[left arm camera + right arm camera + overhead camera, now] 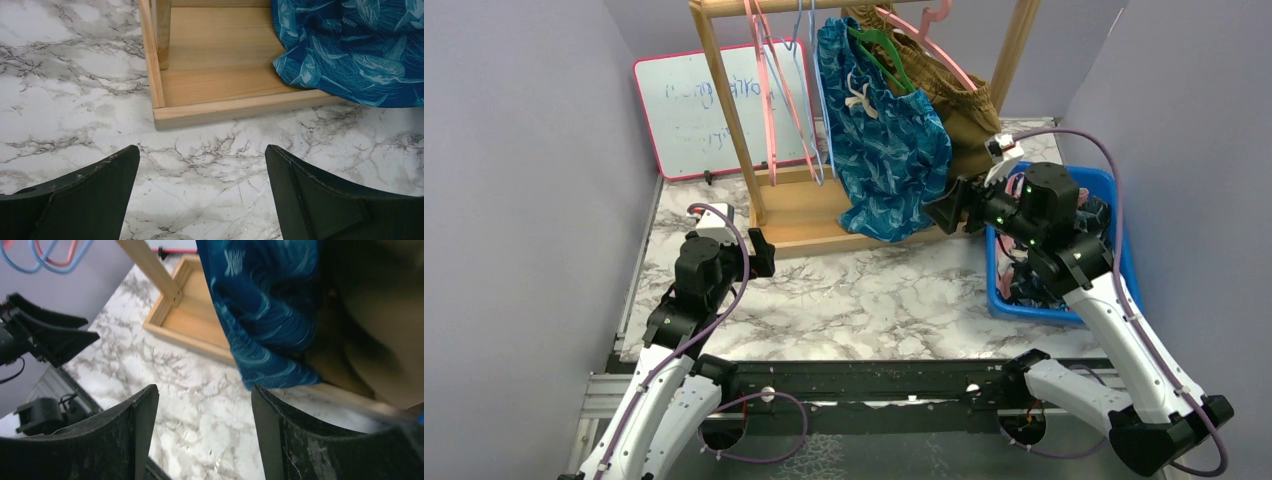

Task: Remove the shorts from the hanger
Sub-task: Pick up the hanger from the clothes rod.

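A pair of teal-blue patterned shorts [884, 150] hangs on a green hanger [879, 55] from the wooden rack, its hem drooping to the rack's base. Behind it, brown shorts [964, 105] hang on a pink hanger [934, 50]. My right gripper [949, 205] hovers open at the lower right edge of the blue shorts, with nothing between its fingers; in the right wrist view the blue shorts [270, 305] and the brown shorts [380, 330] hang just beyond the gripper [205, 390]. My left gripper [762, 250] is open and empty over the marble, facing the rack base [220, 107] and the shorts' hem [360, 50].
Empty pink hangers [766, 110] and blue hangers [809, 100] hang on the rack's left side. A whiteboard [694, 110] leans at the back left. A blue bin [1124, 230] holding dark clothes sits at the right, under my right arm. Purple walls close in on both sides.
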`<control>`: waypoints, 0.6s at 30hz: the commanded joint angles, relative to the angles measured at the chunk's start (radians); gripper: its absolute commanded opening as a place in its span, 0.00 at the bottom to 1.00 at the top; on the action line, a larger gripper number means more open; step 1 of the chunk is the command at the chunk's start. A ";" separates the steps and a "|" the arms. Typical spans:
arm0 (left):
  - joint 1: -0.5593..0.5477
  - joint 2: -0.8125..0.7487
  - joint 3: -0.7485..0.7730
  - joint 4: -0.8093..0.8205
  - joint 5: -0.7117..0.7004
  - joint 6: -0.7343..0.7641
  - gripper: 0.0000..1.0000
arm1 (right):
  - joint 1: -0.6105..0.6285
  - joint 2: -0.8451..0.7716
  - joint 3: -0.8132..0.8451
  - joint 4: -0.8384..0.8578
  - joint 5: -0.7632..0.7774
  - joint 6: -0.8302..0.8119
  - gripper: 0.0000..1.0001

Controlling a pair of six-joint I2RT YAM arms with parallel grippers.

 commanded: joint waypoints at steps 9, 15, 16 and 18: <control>0.012 0.008 0.001 0.019 -0.026 0.005 0.99 | 0.006 0.050 0.073 0.291 0.148 -0.042 0.66; 0.013 0.009 0.001 0.020 -0.020 0.005 0.99 | 0.006 0.188 0.229 0.284 0.085 -0.088 0.56; 0.014 0.009 0.001 0.020 -0.020 0.005 0.99 | 0.006 0.211 0.252 0.285 0.075 -0.099 0.54; 0.014 0.008 0.001 0.020 -0.020 0.005 0.99 | 0.007 0.269 0.323 0.234 0.069 -0.135 0.49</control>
